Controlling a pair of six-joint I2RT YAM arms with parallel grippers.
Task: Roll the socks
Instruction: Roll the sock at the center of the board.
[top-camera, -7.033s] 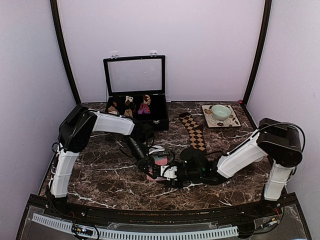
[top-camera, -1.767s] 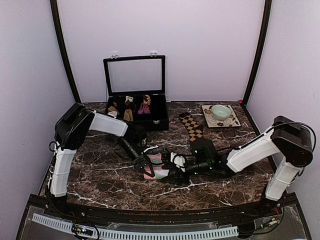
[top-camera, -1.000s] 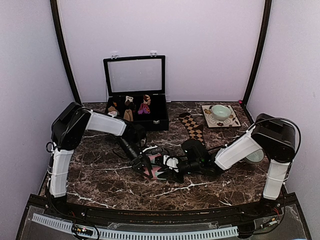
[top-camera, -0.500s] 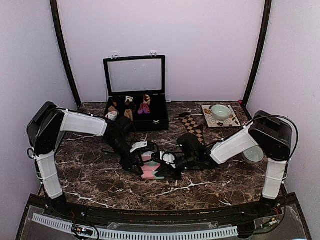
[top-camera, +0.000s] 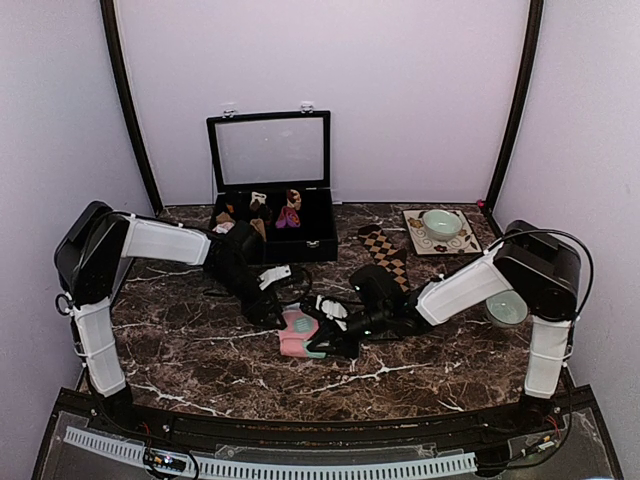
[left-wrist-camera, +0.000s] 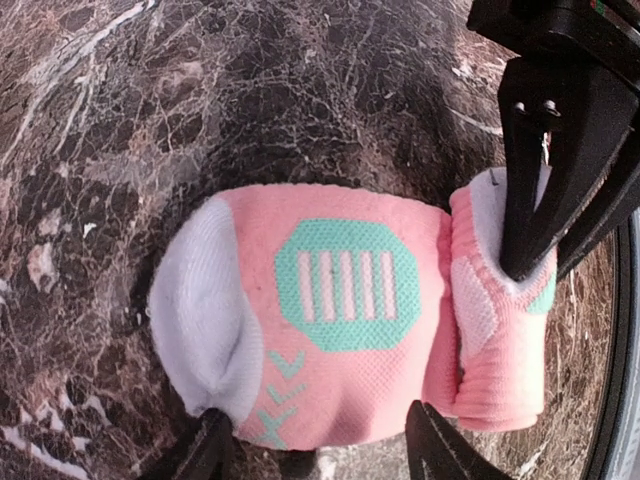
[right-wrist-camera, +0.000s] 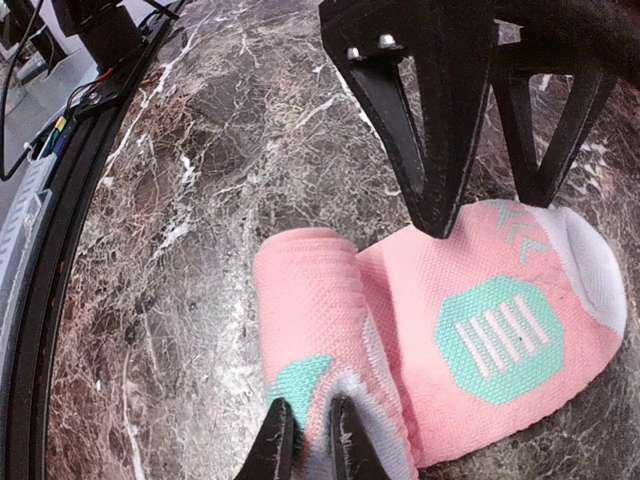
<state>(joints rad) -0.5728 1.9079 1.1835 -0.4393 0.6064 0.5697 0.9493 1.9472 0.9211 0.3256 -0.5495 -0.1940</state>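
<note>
Dark veined marble tabletop (top-camera: 200, 360) is enclosed by 3 pale lilac walls (top-camera: 420, 90), evenly lit. 2 black curved posts (top-camera: 125, 100) are set in the rear corners. An open black case (top-camera: 310, 247) is placed at the back.

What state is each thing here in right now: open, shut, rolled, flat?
pink sock: one end rolled, rest flat.
checked sock: lying flat, unrolled.
black case: lid open.
left gripper: open, at the pink sock.
right gripper: shut on the pink sock's rolled end.
bowl: upright.
</note>
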